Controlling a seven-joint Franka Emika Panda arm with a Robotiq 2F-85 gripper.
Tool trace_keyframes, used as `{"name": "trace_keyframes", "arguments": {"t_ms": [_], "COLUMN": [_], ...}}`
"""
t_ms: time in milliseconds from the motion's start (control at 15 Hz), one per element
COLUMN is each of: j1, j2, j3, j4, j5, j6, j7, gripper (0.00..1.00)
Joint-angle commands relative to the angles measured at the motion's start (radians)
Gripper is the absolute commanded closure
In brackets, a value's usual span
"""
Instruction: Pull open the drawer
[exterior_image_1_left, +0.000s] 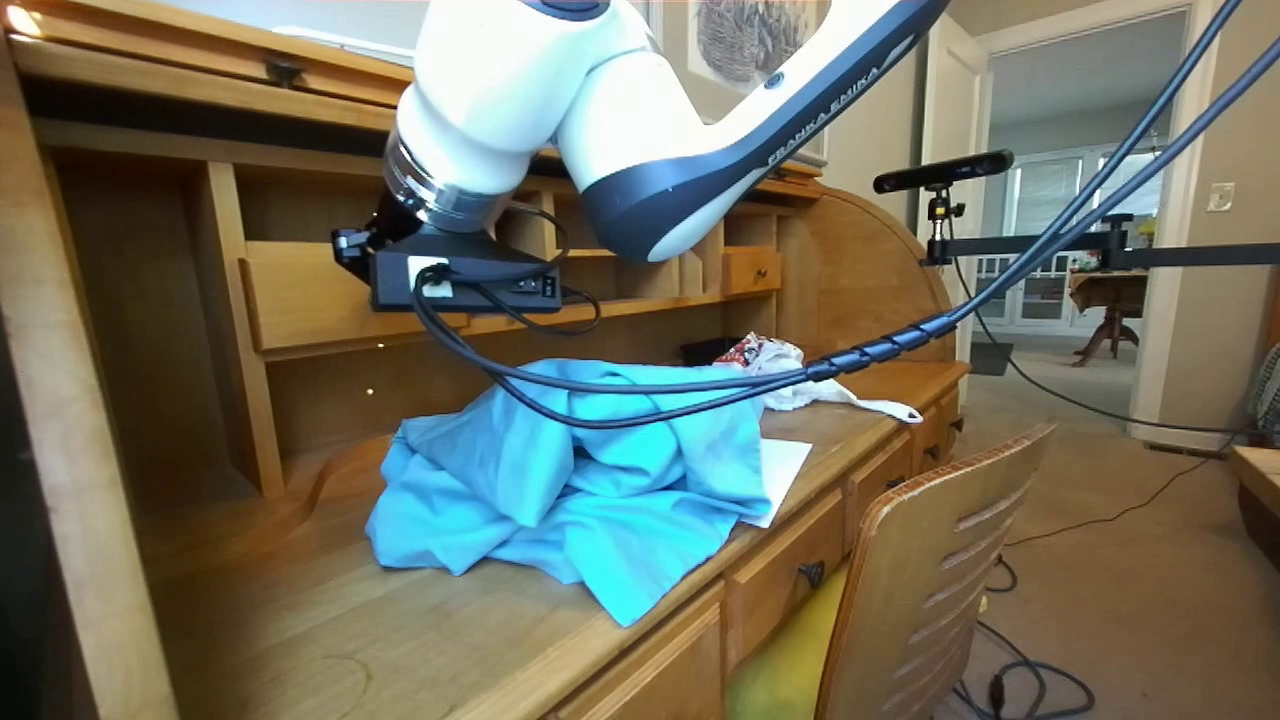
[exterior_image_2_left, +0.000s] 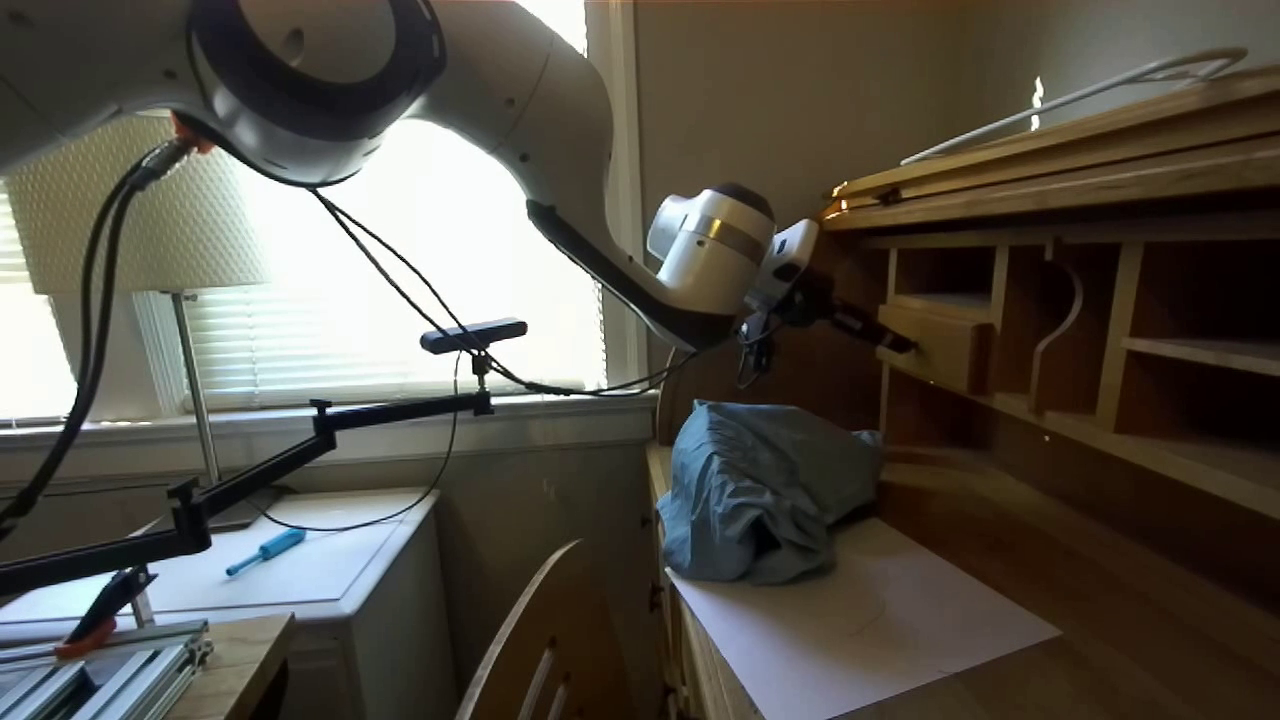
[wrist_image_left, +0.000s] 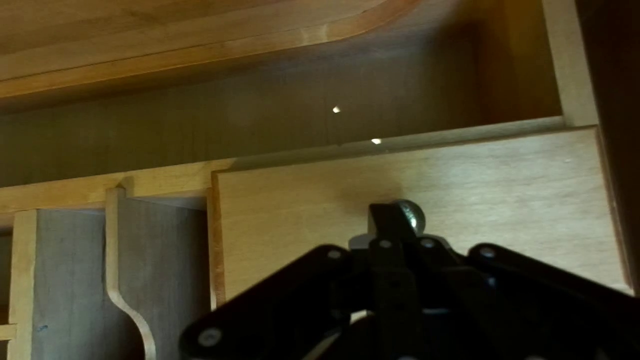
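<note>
1. The wide light-wood drawer (exterior_image_1_left: 312, 295), with its plain rectangular front, sits among the pigeonholes of a roll-top desk (exterior_image_1_left: 250, 640), above a long recess at the back of the desktop.
2. Its front stands slightly forward of the shelf edge below it; whether it is partly pulled out cannot be told.
3. A round metal knob (wrist_image_left: 414, 215) is fixed near the middle of that front.
4. The Robotiq gripper (wrist_image_left: 397, 226) reaches to the front with its two fingers pressed together, the tips hiding part of the knob in the wrist view. Whether they have hold of the knob or only lie beside it cannot be told.
5. The Franka Panda arm (exterior_image_1_left: 620, 120) extends over the desktop in both exterior views, its wrist tilted toward the pigeonholes.
6. A rumpled blue cloth (exterior_image_1_left: 600, 470) lies heaped on the desktop, partly over a white sheet of paper (exterior_image_2_left: 880, 620).
7. Beyond it, in an exterior view, lies a white cloth (exterior_image_1_left: 790, 372) with a red patterned patch.
8. A slotted wooden chair (exterior_image_1_left: 930, 560) stands close to the desk's lower drawers (exterior_image_1_left: 785, 570), which have dark pulls.
9. In an exterior view, a blue-handled tool (exterior_image_2_left: 275, 547) lies on a white cabinet (exterior_image_2_left: 350, 562), near a lamp (exterior_image_2_left: 130, 210).
</note>
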Motion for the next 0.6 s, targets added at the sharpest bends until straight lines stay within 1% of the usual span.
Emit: {"name": "trace_keyframes", "arguments": {"t_ms": [0,467,533], "j1": [0.023,0.051,0.053], "j2": [-0.024,-0.027,-0.034], "j3": [-0.015,-0.027,-0.023], "j4": [-0.03,-0.041,-0.052], "j5": [-0.033,-0.036,-0.018], "j6": [0.017,0.016,-0.006], "j7": [0.045,0.046,0.024], "gripper": [1.0,1.0,0.74]}}
